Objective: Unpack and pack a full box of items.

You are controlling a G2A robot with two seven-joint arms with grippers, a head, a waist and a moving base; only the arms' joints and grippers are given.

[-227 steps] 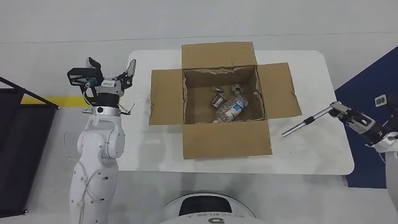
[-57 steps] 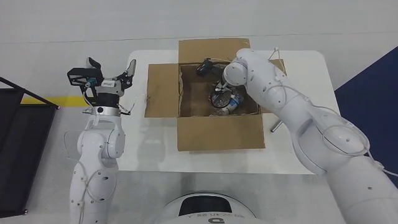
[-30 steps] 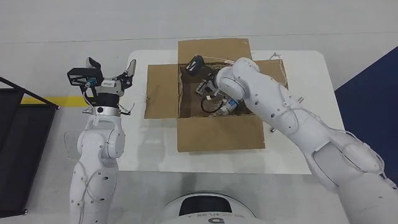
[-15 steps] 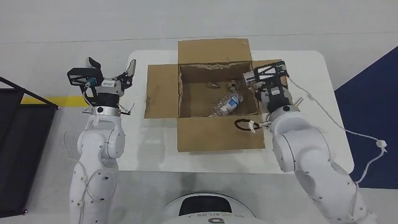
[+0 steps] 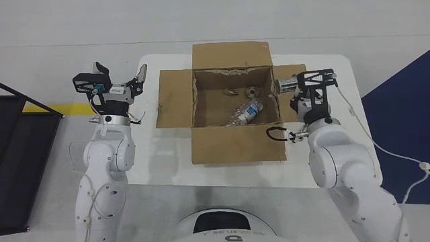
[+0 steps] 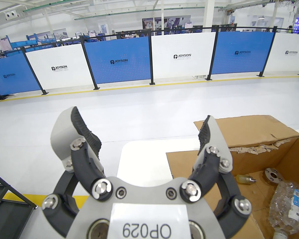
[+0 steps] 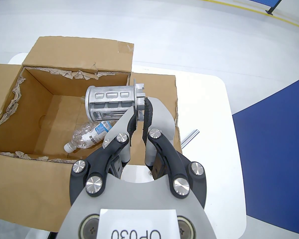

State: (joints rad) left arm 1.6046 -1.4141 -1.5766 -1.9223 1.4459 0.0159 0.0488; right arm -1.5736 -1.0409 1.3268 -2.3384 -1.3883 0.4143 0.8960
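While my right tool (image 7: 139, 111) grips the ribbed metal cylinder (image 7: 109, 103) over the box (image 7: 64, 48) flap, unpacking looks partway: plastic bottle (image 7: 89, 134) and flange (image 6: 272, 175) wait inside. My left tool (image 6: 142, 120) hangs wide and empty by the worktop (image 5: 336, 168) corner.

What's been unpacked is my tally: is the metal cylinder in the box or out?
Out: the right gripper is shut on the metal cylinder, holding it raised over the right wall of the box.

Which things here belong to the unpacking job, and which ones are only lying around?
Job: cardboard box, metal cylinder held by right gripper, plastic bottle, flange, metal rod.
Lying about: black rack, fence panels.
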